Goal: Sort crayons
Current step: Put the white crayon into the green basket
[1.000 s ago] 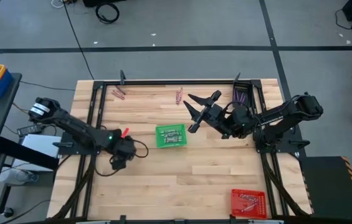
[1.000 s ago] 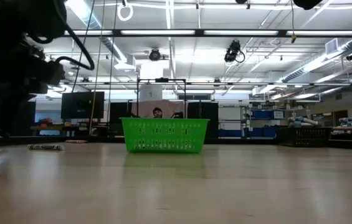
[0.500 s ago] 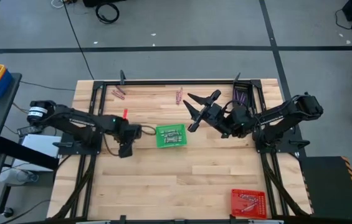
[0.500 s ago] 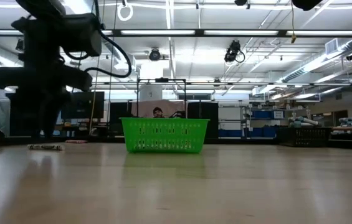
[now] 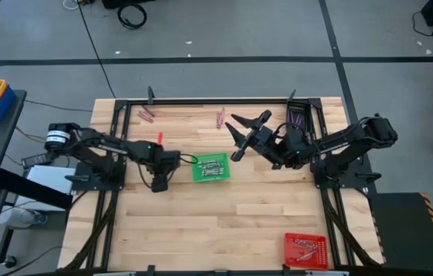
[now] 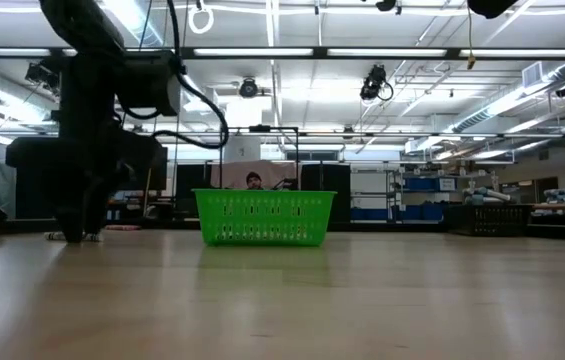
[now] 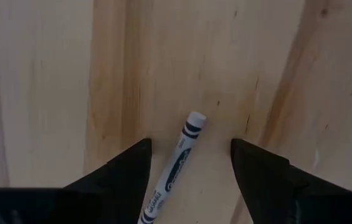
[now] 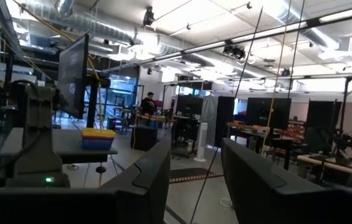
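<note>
**Left gripper over a pale crayon, right gripper raised**

While the left gripper (image 7: 188, 152) points down at the table (image 5: 224, 222), its jaws stand apart with a pale grey-lilac crayon (image 7: 174, 168) lying flat on the wood between them, touched by neither finger.

- Red tray (image 5: 306, 250): near right corner of the table, crayons inside.
- Left gripper (image 5: 159, 182): just left of the green tray, low over the wood; in the low view it (image 6: 80, 232) reaches to the tabletop.
- Green tray (image 5: 211, 167): mid-table, several crayons lying in it; in the low view its mesh wall (image 6: 264, 218) stands beside the left arm.
- Right gripper (image 5: 241, 132): above and right of the green tray, lifted off the table, jaws partly open, holding nothing.
- Loose crayons, far edge: a reddish pair (image 5: 146, 114) at left, another pair (image 5: 220, 118) near centre.
- Dark tray (image 5: 296, 116): far right, purple crayons inside.
</note>
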Available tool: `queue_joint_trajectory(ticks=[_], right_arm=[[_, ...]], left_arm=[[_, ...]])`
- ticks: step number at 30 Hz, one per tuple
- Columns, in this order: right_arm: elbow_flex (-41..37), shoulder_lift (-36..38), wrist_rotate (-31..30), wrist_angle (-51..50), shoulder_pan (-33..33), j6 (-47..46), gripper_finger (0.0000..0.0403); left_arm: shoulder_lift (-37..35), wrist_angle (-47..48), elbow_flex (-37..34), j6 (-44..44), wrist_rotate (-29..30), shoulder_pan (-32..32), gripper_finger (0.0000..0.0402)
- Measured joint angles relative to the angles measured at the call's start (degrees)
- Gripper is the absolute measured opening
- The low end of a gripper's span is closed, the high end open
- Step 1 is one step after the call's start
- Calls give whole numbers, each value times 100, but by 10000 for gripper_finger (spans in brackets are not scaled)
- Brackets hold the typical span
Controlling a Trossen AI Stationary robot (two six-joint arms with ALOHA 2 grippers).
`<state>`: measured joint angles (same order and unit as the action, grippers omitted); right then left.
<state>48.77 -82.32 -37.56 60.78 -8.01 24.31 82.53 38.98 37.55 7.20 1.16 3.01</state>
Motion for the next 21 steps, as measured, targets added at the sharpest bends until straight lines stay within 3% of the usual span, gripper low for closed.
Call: queue_joint_trajectory(ticks=[9,14,21], right_arm=[[0,0,37,-7,29,-52,147],[0,0,32,-31,39,-45,147],[0,0,30,-25,42,-59,147]], left_arm=[[277,-117,30,-522,90,19,217],[286,-211,16,-520,210,4,162],[292,-637,-2,345,456,-117,89]])
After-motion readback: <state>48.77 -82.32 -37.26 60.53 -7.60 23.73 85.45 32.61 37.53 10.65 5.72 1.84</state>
